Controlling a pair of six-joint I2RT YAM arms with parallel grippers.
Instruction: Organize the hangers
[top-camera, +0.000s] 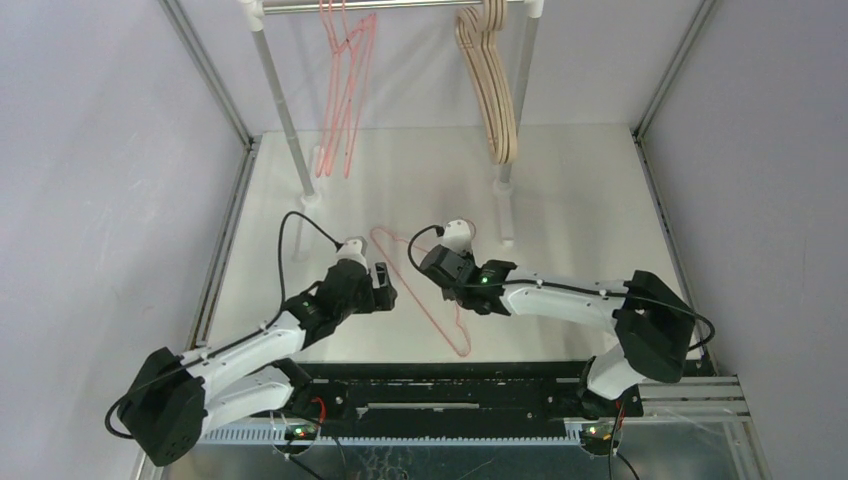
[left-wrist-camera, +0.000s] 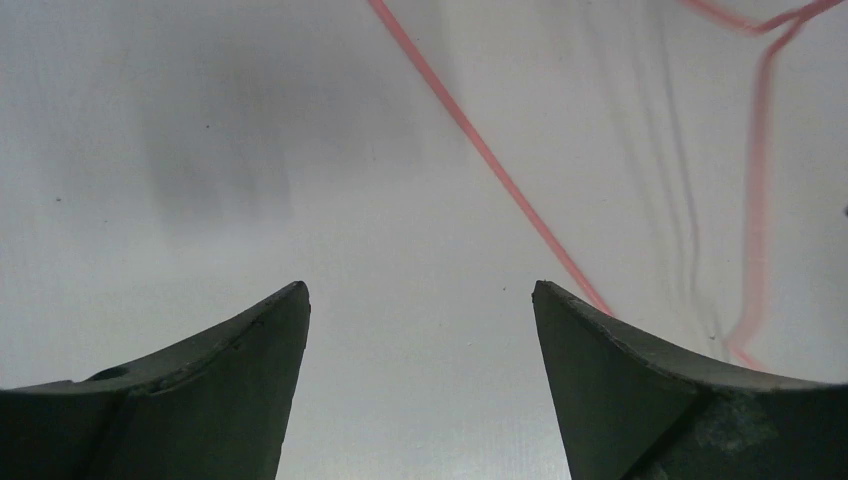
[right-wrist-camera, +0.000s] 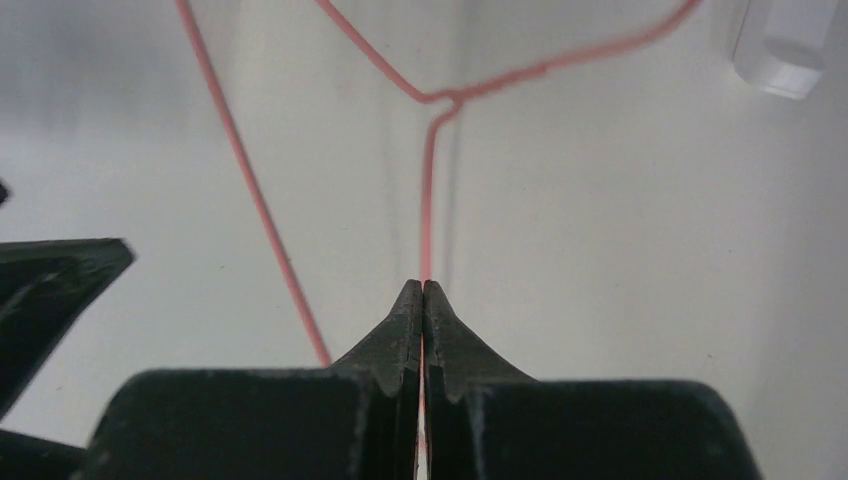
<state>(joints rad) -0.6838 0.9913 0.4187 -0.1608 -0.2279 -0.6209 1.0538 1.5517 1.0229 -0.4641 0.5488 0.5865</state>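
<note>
While the left arm (top-camera: 250, 350) hovers, jaws spread, the right arm's (top-camera: 560, 297) jaws pinch 1 hanger (right-wrist-camera: 428, 180).

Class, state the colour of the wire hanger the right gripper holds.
The thin wire hanger is pink-red; right wrist view.

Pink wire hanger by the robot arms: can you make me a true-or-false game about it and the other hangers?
1. The right gripper is shut on the thin pink wire hanger. True.
2. The left gripper is pinching that hanger too. False: it is open and holds nothing.
3. The thick beige wooden hangers hang on the silver metal rail. True.
4. No pink hangers are on the rail. False: some pink wire hangers hang there, to the left of the beige ones in the top view.
</note>
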